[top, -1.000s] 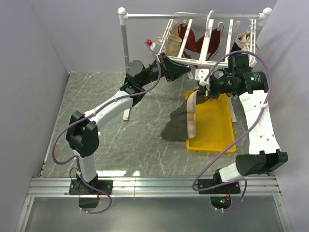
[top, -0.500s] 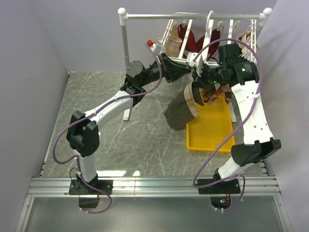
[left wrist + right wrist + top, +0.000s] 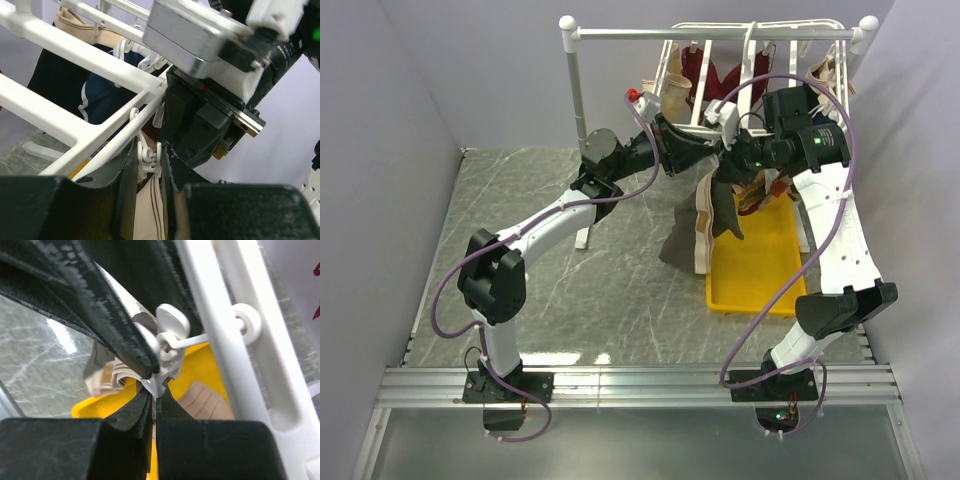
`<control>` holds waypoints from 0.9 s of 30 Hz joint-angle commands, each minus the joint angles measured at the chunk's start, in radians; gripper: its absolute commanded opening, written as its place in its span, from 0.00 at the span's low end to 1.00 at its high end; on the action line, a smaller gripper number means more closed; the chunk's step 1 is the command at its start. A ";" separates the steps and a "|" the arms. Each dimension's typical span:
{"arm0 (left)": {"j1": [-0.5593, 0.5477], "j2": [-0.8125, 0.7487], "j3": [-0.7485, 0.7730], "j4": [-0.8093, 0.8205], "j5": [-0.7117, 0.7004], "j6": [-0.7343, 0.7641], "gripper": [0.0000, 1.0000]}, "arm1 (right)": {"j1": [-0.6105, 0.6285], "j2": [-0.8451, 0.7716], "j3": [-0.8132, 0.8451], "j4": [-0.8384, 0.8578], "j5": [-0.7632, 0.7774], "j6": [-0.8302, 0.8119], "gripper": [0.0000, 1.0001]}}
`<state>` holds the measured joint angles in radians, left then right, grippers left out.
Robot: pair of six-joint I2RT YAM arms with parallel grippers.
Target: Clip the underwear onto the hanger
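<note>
The underwear, dark grey-brown with a beige band, hangs lifted above the table's marble top, just left of the yellow tray. My right gripper is shut on its top edge, right under the hanger, a white slatted rack. My left gripper is shut on a small white clip dangling from the rack. In the left wrist view the striped beige band sits just below that clip. In the right wrist view my right gripper pinches the band's thin edge directly under the clip.
A yellow tray lies under the right arm with a patterned red and beige garment in it. The white pole-and-rail stand carries the rack. Maroon, beige and dark garments hang on the rack. Walls close in on both sides.
My right gripper has moved the underwear a little sideways, towards the clip held by my left gripper. The left arm has hardly moved.
</note>
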<state>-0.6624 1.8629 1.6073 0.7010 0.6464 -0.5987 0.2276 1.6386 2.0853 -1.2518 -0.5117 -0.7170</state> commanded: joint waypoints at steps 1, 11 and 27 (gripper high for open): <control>-0.039 -0.002 -0.020 -0.029 0.214 0.014 0.00 | -0.002 -0.003 0.073 0.042 0.015 0.091 0.00; -0.028 0.005 -0.029 0.017 0.257 -0.027 0.00 | -0.002 -0.006 0.047 0.048 0.082 0.096 0.00; -0.016 0.005 -0.046 0.038 0.279 -0.026 0.00 | -0.001 0.033 0.111 0.032 0.148 0.195 0.00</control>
<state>-0.6476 1.8633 1.5860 0.7559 0.6952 -0.5854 0.2405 1.6558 2.1532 -1.2865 -0.4248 -0.5728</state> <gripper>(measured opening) 0.254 0.030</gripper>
